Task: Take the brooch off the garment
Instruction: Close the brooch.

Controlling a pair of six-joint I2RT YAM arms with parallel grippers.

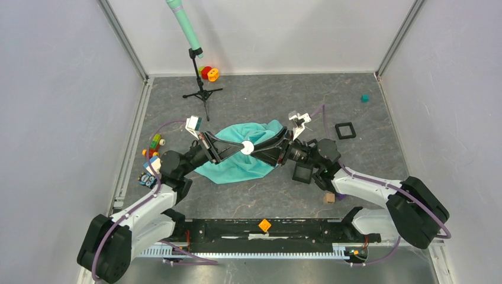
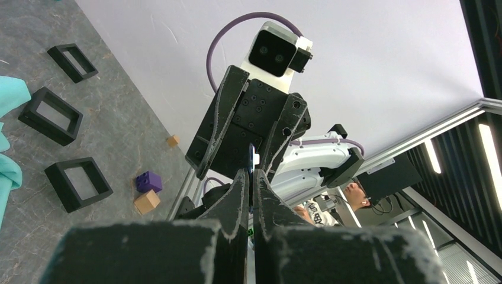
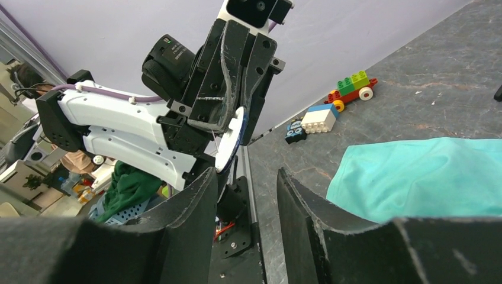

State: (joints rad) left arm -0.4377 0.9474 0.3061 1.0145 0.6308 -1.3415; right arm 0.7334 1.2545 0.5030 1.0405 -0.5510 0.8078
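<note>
One brooch (image 3: pixel 235 139), left end effector (image 2: pixel 249 180) pinching, garment (image 1: pixel 237 168) beneath

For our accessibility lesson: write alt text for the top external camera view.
Two white-and-black robot arms meet above a crumpled turquoise-green cloth T-shirt on a grey table, a small round white brooch between their jaws. Toy bricks and black square frames lie scattered around.

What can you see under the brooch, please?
Seen from above, the garment lies beneath the brooch, which the left gripper pinches. The table under that cloth is covered, and brooch and cloth do not touch.
</note>
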